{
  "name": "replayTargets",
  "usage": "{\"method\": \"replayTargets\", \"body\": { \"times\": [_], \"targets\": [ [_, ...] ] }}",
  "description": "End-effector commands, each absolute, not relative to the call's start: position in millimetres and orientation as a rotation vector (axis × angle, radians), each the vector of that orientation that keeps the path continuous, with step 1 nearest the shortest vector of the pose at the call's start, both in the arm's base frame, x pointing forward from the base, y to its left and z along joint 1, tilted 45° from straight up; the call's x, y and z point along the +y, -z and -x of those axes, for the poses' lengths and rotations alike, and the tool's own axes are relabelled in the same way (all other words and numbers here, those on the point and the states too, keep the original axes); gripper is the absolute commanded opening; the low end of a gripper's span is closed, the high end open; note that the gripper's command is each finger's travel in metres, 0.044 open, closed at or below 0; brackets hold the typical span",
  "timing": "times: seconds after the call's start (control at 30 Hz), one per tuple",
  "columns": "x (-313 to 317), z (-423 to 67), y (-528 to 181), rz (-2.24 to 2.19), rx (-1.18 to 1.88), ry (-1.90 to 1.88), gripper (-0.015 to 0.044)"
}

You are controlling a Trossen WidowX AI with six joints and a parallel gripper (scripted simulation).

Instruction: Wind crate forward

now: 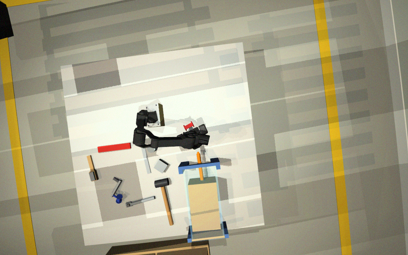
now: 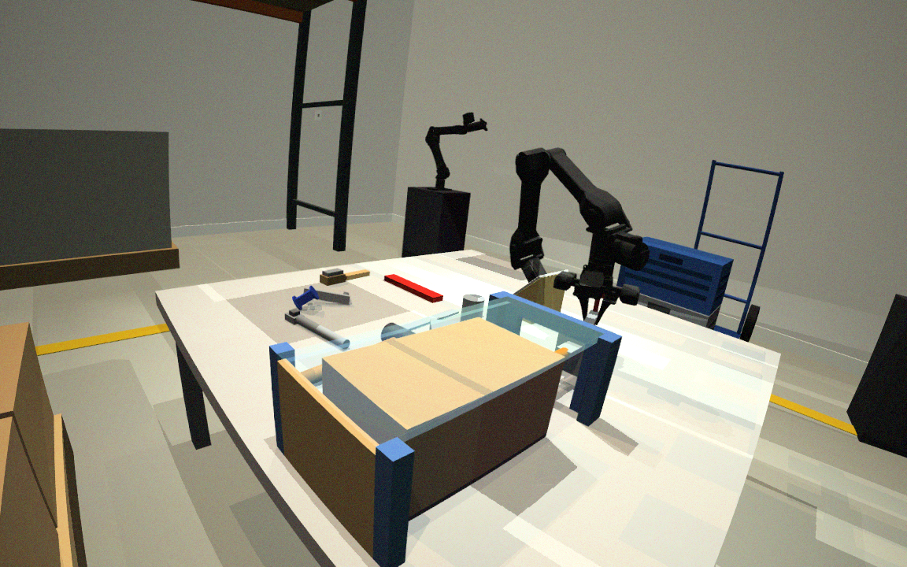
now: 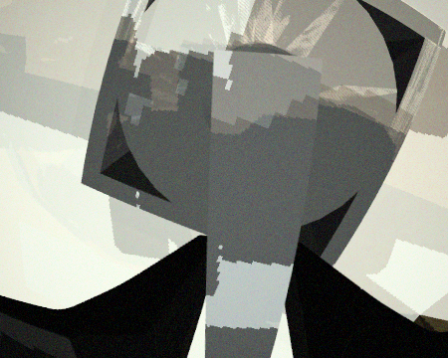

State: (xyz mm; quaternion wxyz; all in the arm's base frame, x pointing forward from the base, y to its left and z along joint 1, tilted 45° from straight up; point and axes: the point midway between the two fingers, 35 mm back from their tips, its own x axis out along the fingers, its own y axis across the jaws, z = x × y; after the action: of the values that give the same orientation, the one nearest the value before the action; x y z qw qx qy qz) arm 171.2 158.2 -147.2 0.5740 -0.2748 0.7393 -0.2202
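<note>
Gripper: the gripper (image 1: pixel 201 143) pointed down over the winch, its fingers clamped on the grey handle (image 3: pixel 251 233); a pale grey stub showed at the bottom of the wrist view between the fingers.
Handle: its flat grey arm ran from between the fingers out across the winch's round top; a red grip (image 1: pixel 187 126) stuck out beside the wrist in the top view.
Winch: the winch (image 3: pixel 151 106) filled the wrist view as a square body with a round top, sitting on the bench just in front of the frame.
Strap: an orange strap (image 1: pixel 200 166) ran from the winch side through the frame to the crate's front.
Crate: the tan crate (image 1: pixel 203 203) sat flat inside the clear cubby (image 2: pixel 513 316), its front a little back from the frame, with a gap between them.
Frame: the blue frame (image 1: pixel 199 164) stood across the mouth of the cubby, between crate and winch.
Bench: the white bench (image 1: pixel 104 82) also carried a red bar (image 1: pixel 113 147), a mallet (image 1: pixel 164 198), a brush (image 1: pixel 92 168), a blue-knobbed crank (image 1: pixel 116 190), a ratchet (image 1: pixel 140 201) and a small grey block (image 1: pixel 161 165), all well apart from the gripper.
</note>
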Motion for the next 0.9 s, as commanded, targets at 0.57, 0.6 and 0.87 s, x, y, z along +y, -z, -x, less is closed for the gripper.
{"method": "replayTargets", "body": {
  "times": [0.57, 0.6, 0.87],
  "targets": [
    [157.2, -170.0, 151.5, 0.625, 1.732, 0.532, 0.0],
    [157.2, -170.0, 151.5, 0.625, 1.732, 0.532, 0.0],
    [158.0, -169.8, 152.2, 0.608, 1.724, 0.549, 0.0]
  ]
}}
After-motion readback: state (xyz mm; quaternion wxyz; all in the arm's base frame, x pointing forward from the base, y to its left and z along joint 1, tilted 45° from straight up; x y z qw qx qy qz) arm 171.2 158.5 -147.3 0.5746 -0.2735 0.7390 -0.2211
